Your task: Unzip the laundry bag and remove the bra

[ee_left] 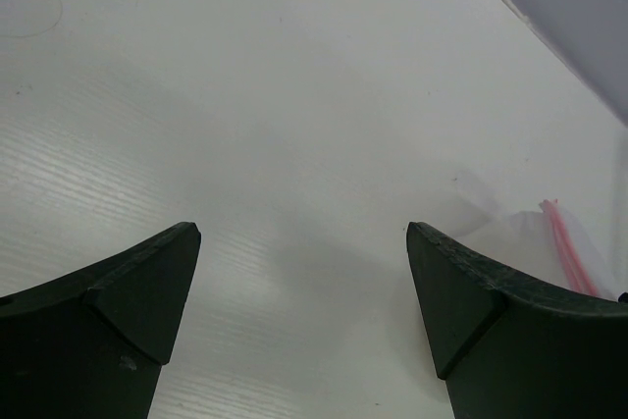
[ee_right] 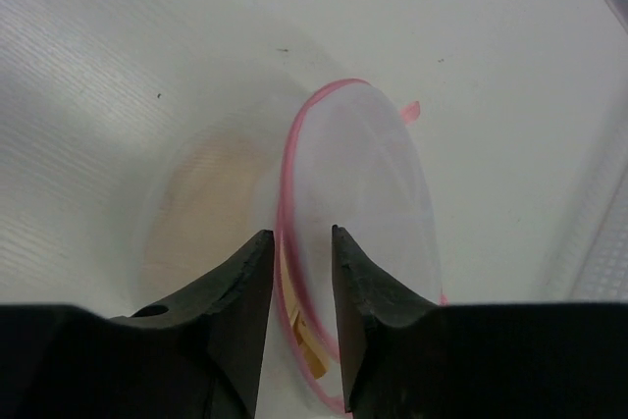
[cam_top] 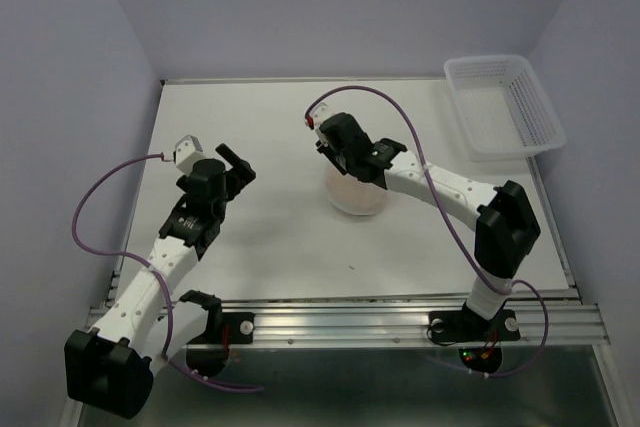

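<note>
The laundry bag (cam_top: 356, 199), a round white mesh pouch with a pink zipper rim, stands on the table's middle. My right gripper (cam_top: 348, 173) comes down onto its top. In the right wrist view the fingers (ee_right: 301, 235) have closed to a narrow gap astride the pink rim of the laundry bag (ee_right: 368, 169). The beige bra (ee_right: 211, 205) shows faintly through the mesh on the left half. My left gripper (cam_top: 234, 163) hovers open to the bag's left, with bare table between its fingers (ee_left: 304, 233); a pink edge of the bag (ee_left: 569, 250) peeks in at the right.
A white lattice plastic basket (cam_top: 505, 105) stands at the back right corner. Purple-grey walls close off the table at the back and both sides. A metal rail runs along the near edge by the arm bases.
</note>
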Robot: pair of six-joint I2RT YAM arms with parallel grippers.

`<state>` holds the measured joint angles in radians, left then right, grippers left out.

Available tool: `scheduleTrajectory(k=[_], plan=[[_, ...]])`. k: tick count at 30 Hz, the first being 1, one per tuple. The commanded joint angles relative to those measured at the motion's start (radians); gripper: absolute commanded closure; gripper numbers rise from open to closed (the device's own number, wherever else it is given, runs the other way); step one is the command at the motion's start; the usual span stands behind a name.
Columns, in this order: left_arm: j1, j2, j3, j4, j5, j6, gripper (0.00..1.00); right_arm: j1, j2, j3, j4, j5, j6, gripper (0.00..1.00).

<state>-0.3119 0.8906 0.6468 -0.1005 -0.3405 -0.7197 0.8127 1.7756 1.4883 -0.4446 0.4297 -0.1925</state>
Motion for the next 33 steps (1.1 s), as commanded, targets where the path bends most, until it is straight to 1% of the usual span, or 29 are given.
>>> scheduleTrajectory(k=[1,2,3,4,6,9,12,14,15,17,18,19,20,21,22,23,24,27,29,33], plan=[[0.007,-0.025,-0.015,0.027,-0.018,0.008,0.01,0.005,-0.005,0.059,-0.005,-0.02,0.031,0.68],[0.007,-0.025,-0.016,0.025,-0.02,0.006,0.01,0.005,-0.004,0.061,-0.008,-0.017,0.033,0.72],[0.007,-0.025,-0.016,0.027,-0.02,0.006,0.01,0.005,-0.004,0.064,-0.011,-0.019,0.036,0.79],[0.007,-0.025,-0.016,0.027,-0.02,0.006,0.01,0.005,-0.005,0.069,-0.014,-0.022,0.045,0.9],[0.007,-0.027,-0.018,0.036,-0.012,0.005,0.01,0.005,-0.008,0.072,-0.014,-0.029,0.051,0.99],[0.007,-0.022,-0.021,0.051,0.012,0.016,0.01,0.005,-0.018,0.086,-0.014,-0.042,0.068,0.99],[0.007,-0.019,-0.026,0.058,0.021,0.025,0.01,0.005,-0.018,0.086,-0.014,-0.043,0.051,0.99],[0.007,-0.012,-0.024,0.076,0.061,0.049,0.01,0.005,-0.012,0.083,-0.014,-0.008,0.041,0.99],[0.007,-0.009,-0.024,0.093,0.122,0.06,0.01,0.005,-0.01,0.079,-0.014,0.01,0.041,0.97],[0.007,0.013,-0.026,0.149,0.207,0.08,0.01,0.005,-0.005,0.082,-0.011,0.065,0.039,0.89],[0.007,0.022,-0.032,0.204,0.248,0.08,0.01,0.005,-0.007,0.084,-0.008,0.072,0.038,0.88],[0.005,0.033,-0.039,0.237,0.333,0.078,0.01,0.005,-0.008,0.089,-0.006,0.064,0.041,0.86],[0.004,0.059,-0.045,0.27,0.391,0.072,0.01,-0.024,-0.011,0.09,-0.006,0.029,0.041,0.85],[-0.001,0.074,-0.053,0.316,0.424,0.066,0.01,-0.035,-0.018,0.089,-0.005,0.011,0.044,0.77],[-0.006,0.091,-0.052,0.327,0.457,0.066,0.01,-0.046,-0.022,0.084,0.001,-0.003,0.047,0.72],[-0.012,0.125,-0.047,0.331,0.459,0.066,0.01,-0.056,-0.024,0.081,0.003,-0.034,0.036,0.65],[-0.027,0.139,-0.033,0.331,0.457,0.069,0.01,-0.072,-0.027,0.073,0.009,-0.045,0.031,0.52],[-0.053,0.191,-0.004,0.337,0.466,0.077,0.01,-0.101,-0.025,0.056,0.01,-0.117,0.001,0.39],[-0.088,0.226,0.023,0.341,0.469,0.086,0.01,-0.138,-0.021,0.047,0.012,-0.147,-0.002,0.36],[-0.148,0.271,0.069,0.344,0.454,0.1,0.01,-0.207,0.004,0.052,0.012,-0.158,0.016,0.36]])
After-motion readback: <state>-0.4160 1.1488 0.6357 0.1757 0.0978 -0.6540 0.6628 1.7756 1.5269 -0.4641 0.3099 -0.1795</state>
